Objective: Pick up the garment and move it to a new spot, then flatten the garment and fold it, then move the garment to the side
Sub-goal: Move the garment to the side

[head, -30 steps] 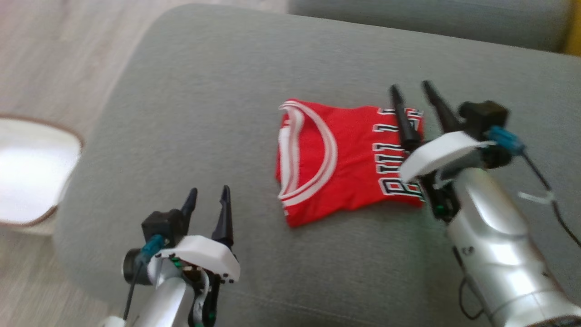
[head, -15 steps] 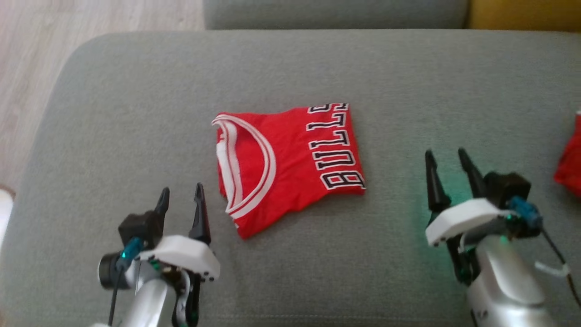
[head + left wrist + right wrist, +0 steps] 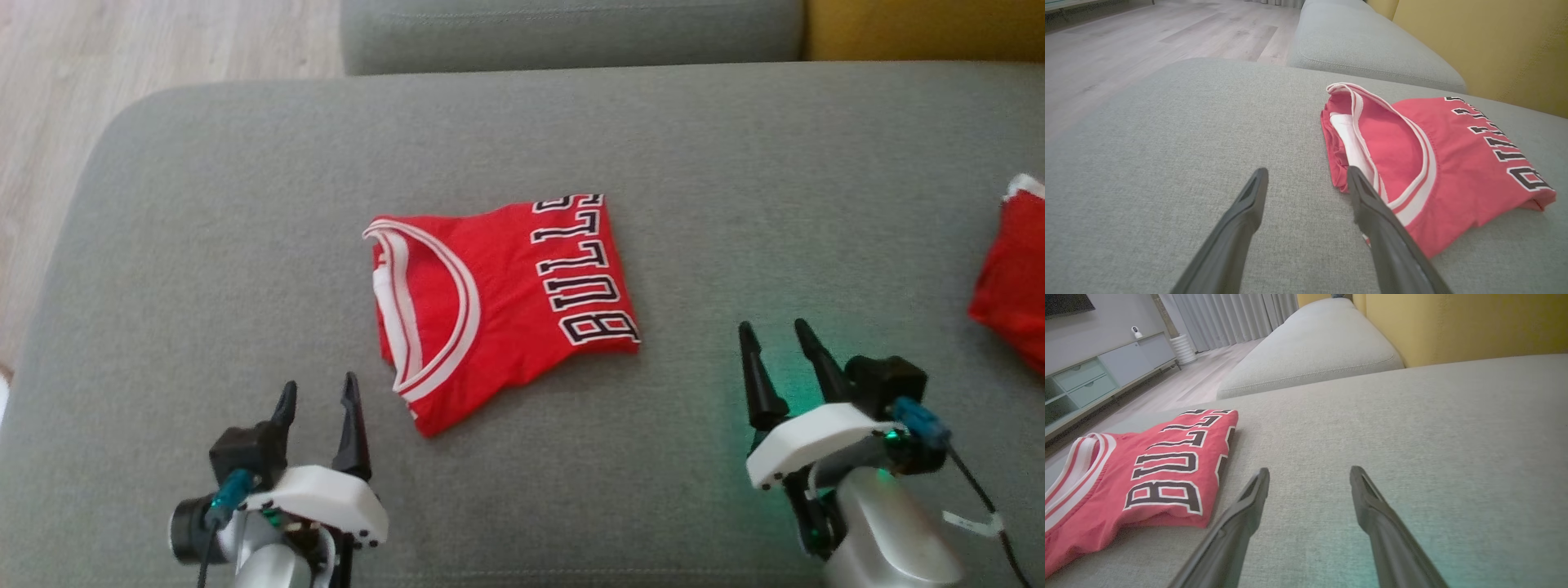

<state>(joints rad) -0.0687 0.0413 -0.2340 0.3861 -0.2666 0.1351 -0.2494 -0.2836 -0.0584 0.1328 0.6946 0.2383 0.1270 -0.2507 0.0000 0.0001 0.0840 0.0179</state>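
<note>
The head view shows a second red cloth point(image 3: 1012, 286); the right wrist view, a sideboard point(image 3: 1090, 379) and curtains point(image 3: 1229, 318). The folded Bulls jersey point(image 3: 498, 294) lies on a grey sofa point(image 3: 245, 204); left gripper point(image 3: 320, 380), right gripper point(image 3: 772, 323) released.

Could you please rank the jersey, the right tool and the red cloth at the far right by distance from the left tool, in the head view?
From the left tool:
1. The jersey, just to its right.
2. The right tool, farther right, low in view.
3. The red cloth, at the far right edge.
</note>
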